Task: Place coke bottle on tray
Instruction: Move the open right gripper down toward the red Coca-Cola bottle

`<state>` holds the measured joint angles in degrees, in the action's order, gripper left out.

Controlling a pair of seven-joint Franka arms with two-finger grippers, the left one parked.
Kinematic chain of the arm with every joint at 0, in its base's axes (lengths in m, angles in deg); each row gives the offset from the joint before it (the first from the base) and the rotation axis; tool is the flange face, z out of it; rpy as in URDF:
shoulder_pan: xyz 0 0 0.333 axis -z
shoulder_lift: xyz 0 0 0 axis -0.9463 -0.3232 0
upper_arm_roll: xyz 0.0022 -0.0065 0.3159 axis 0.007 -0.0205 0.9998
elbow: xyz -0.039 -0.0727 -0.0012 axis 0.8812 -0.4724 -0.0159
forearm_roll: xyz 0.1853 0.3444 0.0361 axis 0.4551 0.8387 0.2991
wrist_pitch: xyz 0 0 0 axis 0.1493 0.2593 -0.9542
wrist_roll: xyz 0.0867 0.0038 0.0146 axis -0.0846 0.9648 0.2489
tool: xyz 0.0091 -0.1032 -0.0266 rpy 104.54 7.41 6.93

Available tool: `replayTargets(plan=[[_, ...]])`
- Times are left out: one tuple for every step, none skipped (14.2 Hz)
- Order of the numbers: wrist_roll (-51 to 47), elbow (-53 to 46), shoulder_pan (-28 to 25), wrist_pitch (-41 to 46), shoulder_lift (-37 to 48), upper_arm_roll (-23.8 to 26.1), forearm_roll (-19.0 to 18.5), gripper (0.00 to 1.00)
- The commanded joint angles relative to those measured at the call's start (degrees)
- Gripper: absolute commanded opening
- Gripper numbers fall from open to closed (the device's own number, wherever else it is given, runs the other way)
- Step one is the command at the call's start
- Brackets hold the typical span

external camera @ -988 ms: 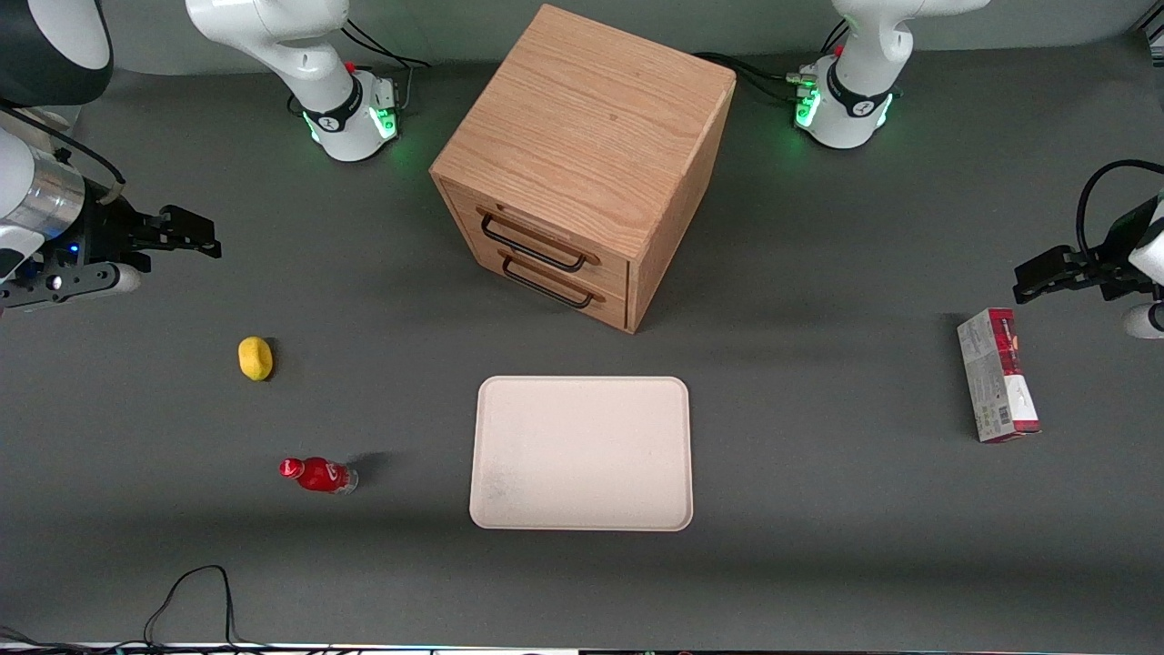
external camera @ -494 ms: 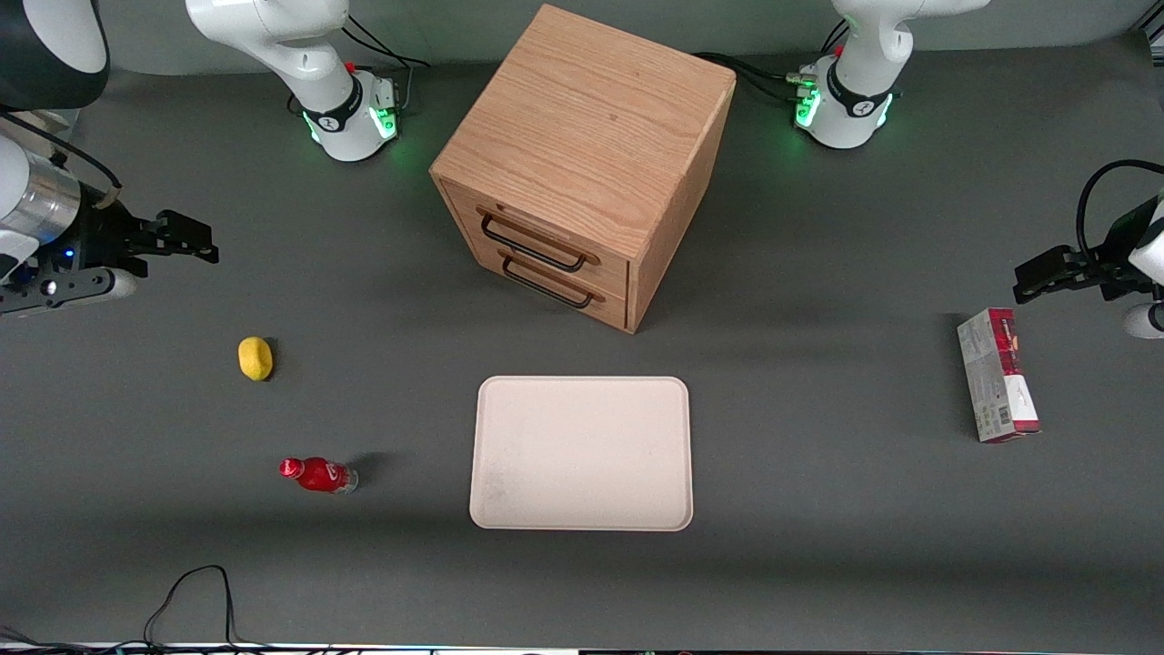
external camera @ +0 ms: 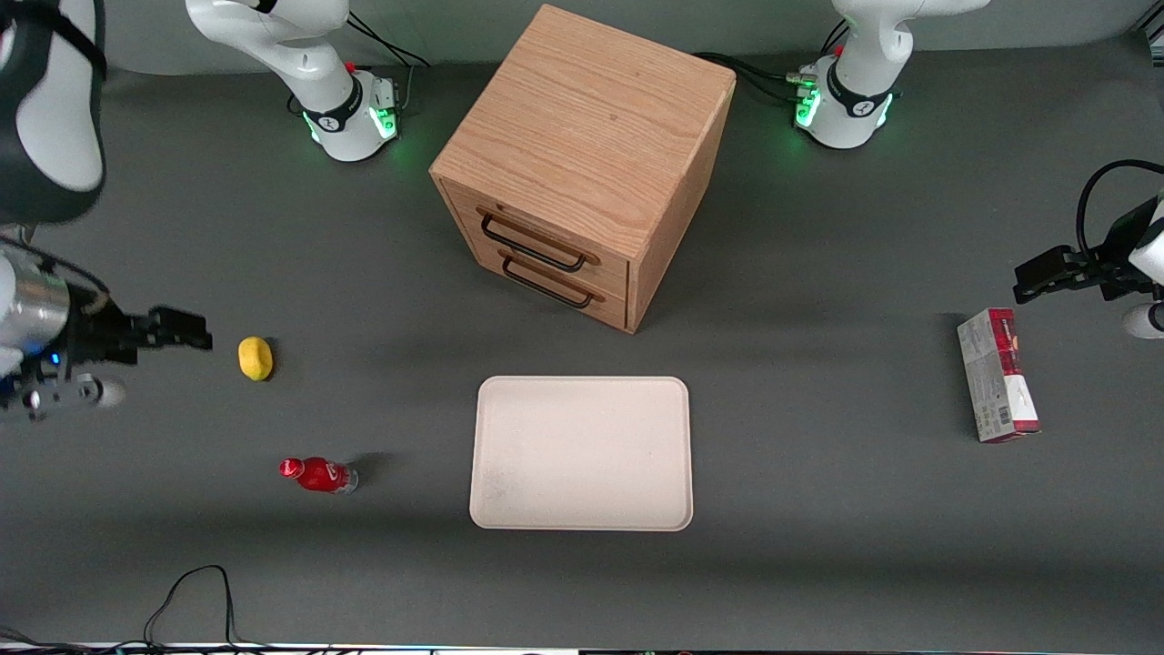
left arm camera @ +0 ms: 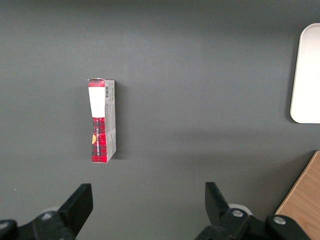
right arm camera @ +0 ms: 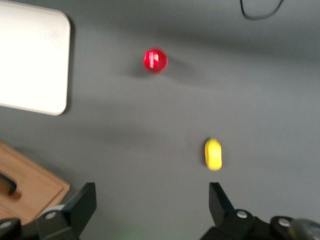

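Gripper (external camera: 186, 338) up in the air at the working arm's end of the table, fingers (right arm camera: 82, 202) spread wide with nothing between them, just beside the yellow lemon-like object (external camera: 255, 357). Coke bottle (external camera: 317, 475) upright on the dark table (external camera: 818, 509), apart from the gripper and nearer the front camera than it. Tray (external camera: 582, 452) bare, well apart from the gripper toward the table's middle, near the wooden drawer cabinet (external camera: 582, 164).

front: high overview | wrists: downward, both share tray (external camera: 581, 452) corner
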<state>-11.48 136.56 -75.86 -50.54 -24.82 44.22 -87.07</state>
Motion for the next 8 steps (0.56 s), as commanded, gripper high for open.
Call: replayTargets(plan=[[-3.2,-13.8,0.1,3.1,-10.7,1.3,1.0,1.00],[-3.2,-13.9,0.1,2.8,-10.8,1.3,0.9,1.00],[-3.2,-13.9,0.2,2.3,-10.9,1.3,0.9,1.00],[-3.2,-13.9,0.1,1.9,-10.9,1.3,1.0,1.00],[-3.2,-13.8,0.1,1.0,-10.9,1.4,1.0,1.00],[-3.2,-13.7,0.1,0.1,-11.6,1.4,1.0,1.00],[-3.2,-13.7,0.1,-0.6,-12.7,1.4,1.0,1.00],[-3.2,-13.7,0.1,-1.9,-14.1,1.4,1.0,1.00]])
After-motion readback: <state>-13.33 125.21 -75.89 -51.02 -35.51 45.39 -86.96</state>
